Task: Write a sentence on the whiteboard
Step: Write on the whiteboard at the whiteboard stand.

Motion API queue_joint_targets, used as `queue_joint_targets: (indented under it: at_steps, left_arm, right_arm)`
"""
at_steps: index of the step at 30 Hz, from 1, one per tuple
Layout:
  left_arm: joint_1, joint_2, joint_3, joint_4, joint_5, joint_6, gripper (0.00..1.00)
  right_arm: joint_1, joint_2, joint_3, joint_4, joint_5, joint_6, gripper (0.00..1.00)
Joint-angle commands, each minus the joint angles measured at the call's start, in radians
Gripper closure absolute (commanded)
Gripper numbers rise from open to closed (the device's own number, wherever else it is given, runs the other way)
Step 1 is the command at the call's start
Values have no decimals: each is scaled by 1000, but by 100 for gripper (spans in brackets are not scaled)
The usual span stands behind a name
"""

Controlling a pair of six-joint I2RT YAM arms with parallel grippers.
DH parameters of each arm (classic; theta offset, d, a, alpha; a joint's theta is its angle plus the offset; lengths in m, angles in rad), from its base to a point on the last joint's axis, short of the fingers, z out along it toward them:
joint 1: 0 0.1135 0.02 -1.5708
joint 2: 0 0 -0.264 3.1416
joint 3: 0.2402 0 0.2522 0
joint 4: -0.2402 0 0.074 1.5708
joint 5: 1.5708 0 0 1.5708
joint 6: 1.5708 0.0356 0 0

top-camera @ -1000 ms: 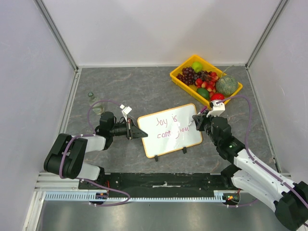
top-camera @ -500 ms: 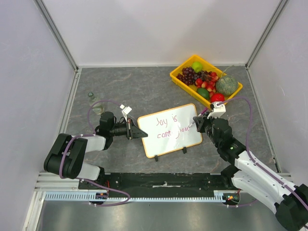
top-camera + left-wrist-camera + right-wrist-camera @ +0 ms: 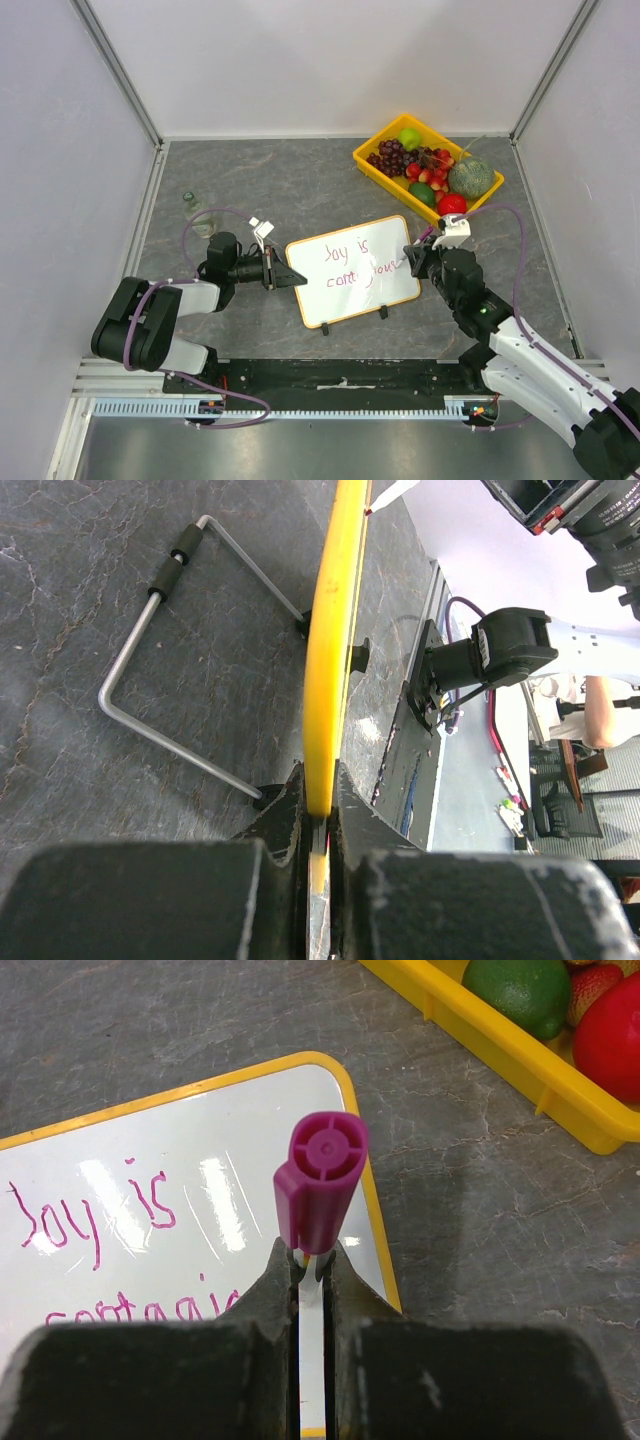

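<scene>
Top external: the whiteboard [image 3: 352, 270] stands tilted on the table [image 3: 260, 190] between both arms, with the sentence [image 3: 352, 265] on it in two pinkish lines. The left hand [image 3: 290, 277] clamps its left edge, and the right hand [image 3: 410, 257] is at its right edge.

Left wrist: the fingers press together on the board's yellow rim.

Right wrist: the fingers pinch a magenta marker [image 3: 320, 1175] over the board's right side, near a yellow fruit tray [image 3: 520, 1070].

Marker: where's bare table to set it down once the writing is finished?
Best: the open table beyond the whiteboard, between the small bottle and the fruit tray. Crowded: the tray, and both board ends, where the left fingers and right fingers sit.
</scene>
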Motion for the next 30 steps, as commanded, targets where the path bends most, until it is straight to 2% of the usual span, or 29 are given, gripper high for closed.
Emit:
queue_joint_targets:
  at_steps: [1,20,30]
  left_arm:
    - [-1,17,9,-20,-39,16,98]
    - [-1,13,6,-19,-39,16,98]
    - [-1,15,8,-17,-38,15,98]
  right_arm:
    - [-3,-15,-14,-15,-2,-10,100]
    - [-6,45,11,54,-36,50,100]
    - [-9,-16,60,45,-62,71,100]
